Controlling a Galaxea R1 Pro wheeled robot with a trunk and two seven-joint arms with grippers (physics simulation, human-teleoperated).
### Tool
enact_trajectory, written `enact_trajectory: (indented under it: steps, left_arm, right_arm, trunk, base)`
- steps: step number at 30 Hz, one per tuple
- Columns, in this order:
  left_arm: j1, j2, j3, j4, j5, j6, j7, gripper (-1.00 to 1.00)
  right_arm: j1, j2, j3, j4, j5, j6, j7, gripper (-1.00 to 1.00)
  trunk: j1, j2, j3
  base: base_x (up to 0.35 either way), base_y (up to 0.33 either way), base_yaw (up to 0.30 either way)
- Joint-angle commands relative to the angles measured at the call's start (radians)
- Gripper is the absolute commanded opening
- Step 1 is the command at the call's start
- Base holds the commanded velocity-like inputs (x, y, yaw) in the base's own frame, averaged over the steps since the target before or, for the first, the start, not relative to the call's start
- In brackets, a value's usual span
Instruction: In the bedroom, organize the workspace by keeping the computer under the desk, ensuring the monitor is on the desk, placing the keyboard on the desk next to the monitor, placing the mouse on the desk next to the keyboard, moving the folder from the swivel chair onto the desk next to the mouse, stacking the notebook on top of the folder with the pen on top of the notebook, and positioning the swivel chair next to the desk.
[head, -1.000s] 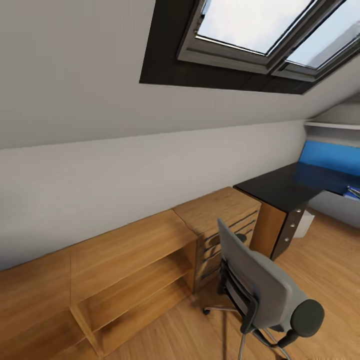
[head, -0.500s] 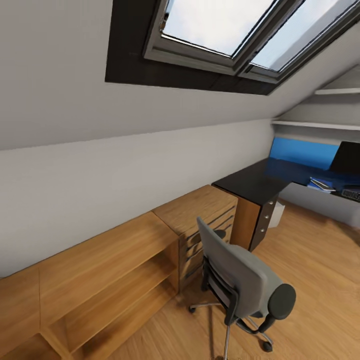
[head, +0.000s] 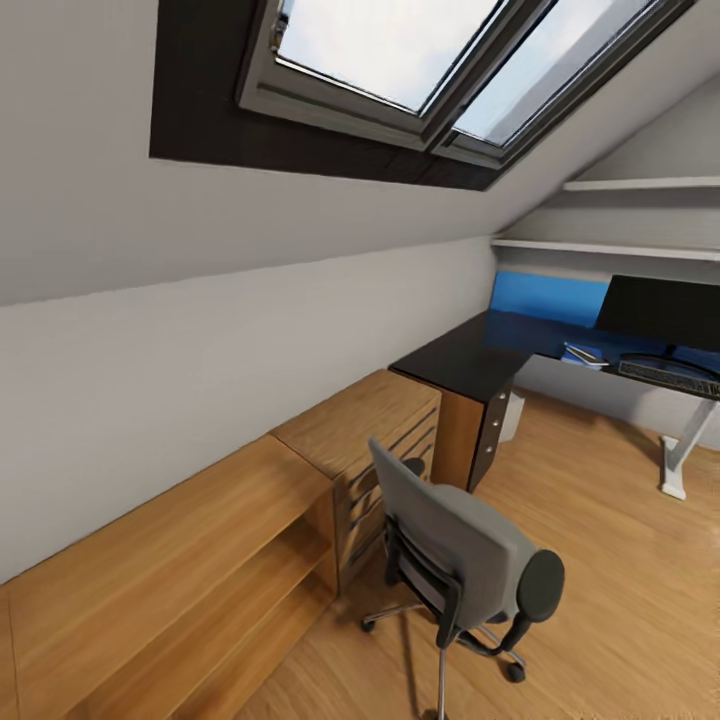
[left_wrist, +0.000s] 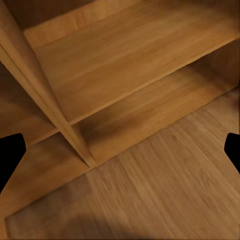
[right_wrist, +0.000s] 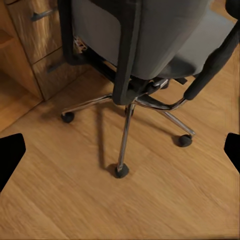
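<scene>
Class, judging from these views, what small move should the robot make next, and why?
Probably roll closer to the swivel chair. It stands beside the wooden dresser, apart from the desk, while both grippers, left gripper and right gripper, are open and holding nothing.

You have a low wooden shelf unit (left_wrist: 125, 65) just ahead of your left end effector, a wooden dresser (head: 385, 440) beside it, skylight windows (head: 420, 60) overhead, and wood flooring (right_wrist: 165, 200) beneath your right end effector.
</scene>
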Motion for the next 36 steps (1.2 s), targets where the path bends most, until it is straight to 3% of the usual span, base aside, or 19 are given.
enact_trajectory:
  steps: [1, 27, 36]
  left_arm:
    - [0.0, 0.0, -0.001, -0.001, -0.007, -0.001, 0.009, 1.0]
    - [0.0, 0.0, -0.001, -0.001, -0.008, -0.001, 0.009, 1.0]
    - [0.0, 0.001, -0.001, -0.001, -0.008, 0.0, 0.009, 1.0]
  right_arm:
    - [-0.001, 0.0, 0.009, 0.001, -0.005, -0.003, -0.006, 1.0]
    - [-0.001, -0.002, 0.007, 0.001, -0.005, -0.003, -0.006, 1.0]
    - [-0.001, -0.002, 0.007, 0.001, -0.004, -0.003, -0.006, 1.0]
  trunk:
    - [0.001, -0.002, -0.002]
    - [0.001, -0.002, -0.002]
    - [0.001, -0.002, -0.002]
  base:
    - [0.132, 0.159, -0.3]
    - [0.013, 0.019, -0.3]
    - [0.004, 0.236, -0.3]
